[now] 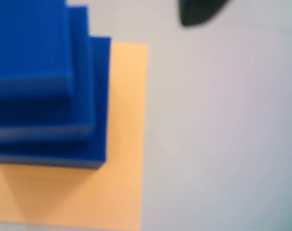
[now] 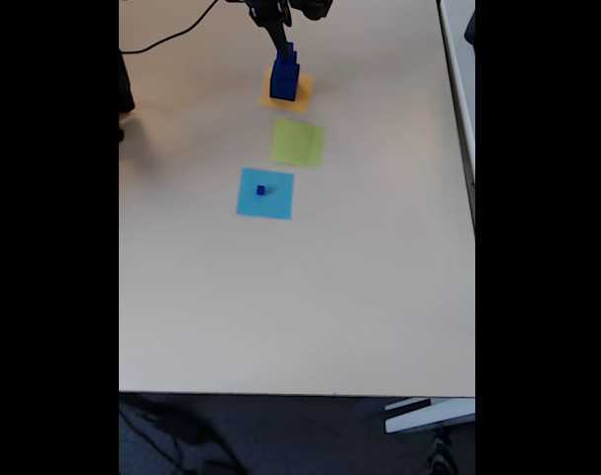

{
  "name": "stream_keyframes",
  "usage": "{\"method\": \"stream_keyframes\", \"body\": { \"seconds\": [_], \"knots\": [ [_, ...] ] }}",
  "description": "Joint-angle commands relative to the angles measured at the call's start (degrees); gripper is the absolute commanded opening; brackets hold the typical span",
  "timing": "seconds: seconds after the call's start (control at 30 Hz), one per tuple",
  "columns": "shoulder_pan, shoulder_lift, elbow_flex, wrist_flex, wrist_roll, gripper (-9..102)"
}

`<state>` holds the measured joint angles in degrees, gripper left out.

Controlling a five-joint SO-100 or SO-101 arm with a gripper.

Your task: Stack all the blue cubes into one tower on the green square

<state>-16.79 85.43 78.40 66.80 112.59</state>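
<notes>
Three blue cubes (image 1: 44,96) stand stacked, largest at the bottom, on the orange-yellow paper square (image 1: 121,144). The fixed view has this stack (image 2: 285,77) at the far end of the table. My gripper (image 2: 279,47) hangs right at the top of the stack. In the wrist view one dark finger (image 1: 198,12) sits apart from the cubes, to their right, and the other finger is out of frame. The green square (image 2: 298,142) lies bare just in front of the stack. A tiny blue cube (image 2: 261,189) rests on the light-blue square (image 2: 265,194).
The three paper squares form a row down the middle of the pale table (image 2: 300,297). A black cable (image 2: 171,35) trails across the far left corner. The table's right edge (image 2: 472,198) borders a white panel.
</notes>
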Motion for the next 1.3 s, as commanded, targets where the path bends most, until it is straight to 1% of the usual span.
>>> {"method": "stream_keyframes", "body": {
  "seconds": [0.0, 0.47, 0.97, 1.27],
  "knots": [
    [0.3, 0.5, -1.8, -0.1, -1.2, 31],
    [2.4, 0.3, 0.2, -0.4, -4.8, 30],
    [1.8, -1.7, 0.2, -0.4, -5.1, 30],
    [1.6, -2.3, 0.2, -0.4, -5.0, 28]
  ]
}}
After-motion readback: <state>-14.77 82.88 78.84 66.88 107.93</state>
